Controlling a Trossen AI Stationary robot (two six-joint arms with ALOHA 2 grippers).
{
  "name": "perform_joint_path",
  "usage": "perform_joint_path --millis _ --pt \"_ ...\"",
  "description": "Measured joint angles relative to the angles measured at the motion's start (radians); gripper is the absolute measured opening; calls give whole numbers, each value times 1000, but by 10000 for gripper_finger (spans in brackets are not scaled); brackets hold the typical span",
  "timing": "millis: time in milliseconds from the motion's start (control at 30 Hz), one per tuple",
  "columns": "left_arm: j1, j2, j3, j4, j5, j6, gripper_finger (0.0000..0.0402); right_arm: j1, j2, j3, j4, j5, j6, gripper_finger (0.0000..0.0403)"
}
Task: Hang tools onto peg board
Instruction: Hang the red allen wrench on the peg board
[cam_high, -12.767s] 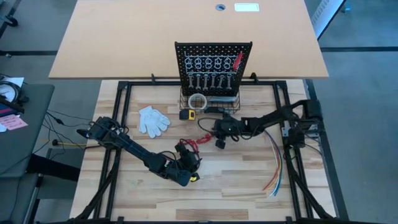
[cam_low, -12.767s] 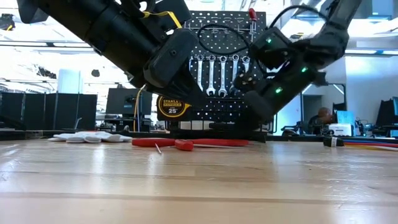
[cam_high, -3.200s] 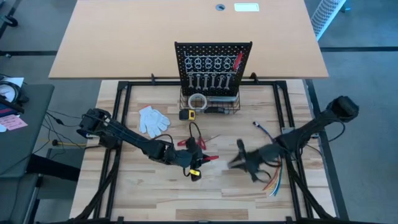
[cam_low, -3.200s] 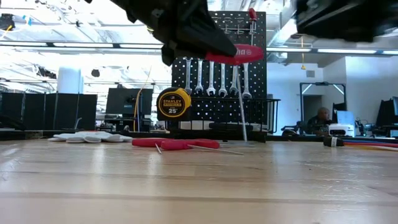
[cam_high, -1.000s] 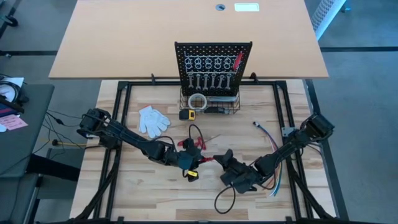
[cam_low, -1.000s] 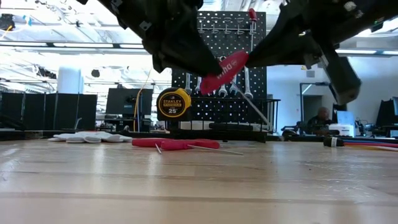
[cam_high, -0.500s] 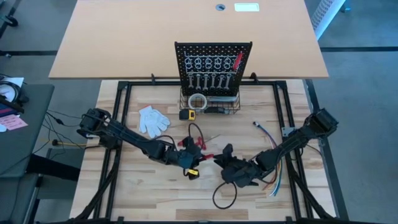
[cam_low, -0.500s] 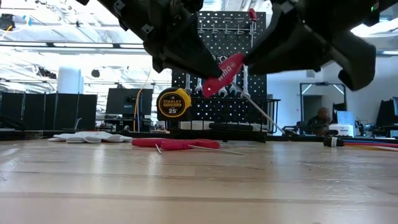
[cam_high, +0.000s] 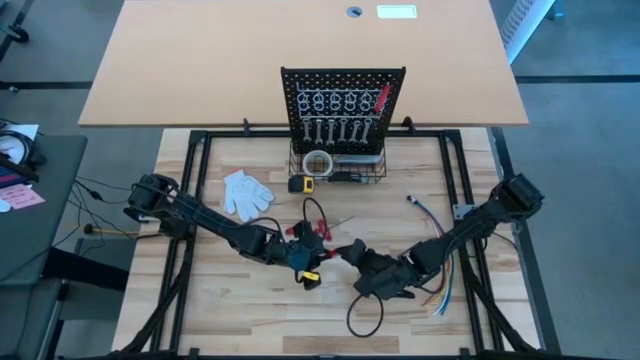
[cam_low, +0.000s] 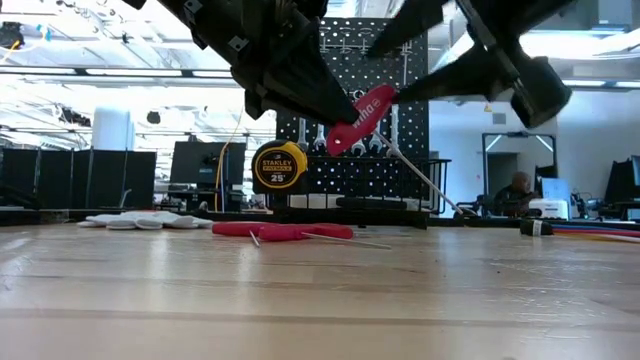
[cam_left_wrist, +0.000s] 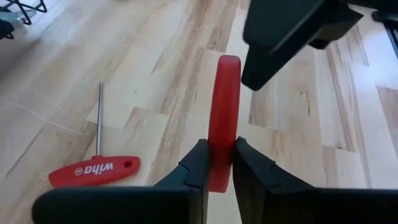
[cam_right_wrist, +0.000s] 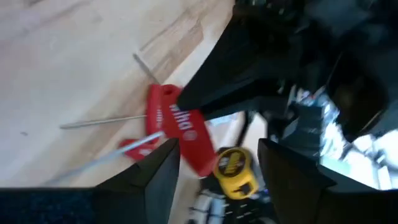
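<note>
Two grippers meet above the table (cam_high: 200, 300). Left gripper (cam_left_wrist: 216, 163) has its jaws clenched on a red-handled tool (cam_left_wrist: 222, 118); right gripper (cam_right_wrist: 214, 163), just beside it, has its jaws spread.

Beyond my bench (cam_high: 250, 310) stands a big tan table (cam_high: 200, 60) on grey floor (cam_high: 580, 120). Level across, I see bright ceiling lights (cam_low: 60, 90), dark monitors (cam_low: 75, 178) and a seated person (cam_low: 517, 190).

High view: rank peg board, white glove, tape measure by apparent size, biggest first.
1. Peg board, clearly the largest.
2. White glove, mid-sized, lying flat on the table.
3. Tape measure, the smallest, a yellow and black block by the basket.
All three sit at similar range from the overhead camera, so the order looks reliable.
</note>
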Motion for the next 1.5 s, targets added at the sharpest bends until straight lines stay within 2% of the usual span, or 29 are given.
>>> perform_joint_path --millis 100,233,600,800,1067,1267,1400,1500 --pt "0 0 0 -5 -3 -4 41 -19 0 5 -13 -44 -61 220" --pt "1 0 0 1 0 -8 41 -39 6 5 -71 -174 -76 213" --pt "0 0 0 0 1 -8 41 -79 13 5 -70 -182 -79 198" --pt "0 1 0 0 2 -8 41 -79 13 5 -67 -226 -76 168" --pt "0 1 0 -3 1 -8 41 -86 13 5 -67 -233 -57 126" --pt "0 1 0 -3 -10 3 41 -85 13 5 -73 -234 25 90" --pt "0 1 0 1 -9 3 43 -76 13 5 -74 -230 79 87" --pt "-1 1 0 4 -9 3 61 -67 13 5 -76 -222 159 87"
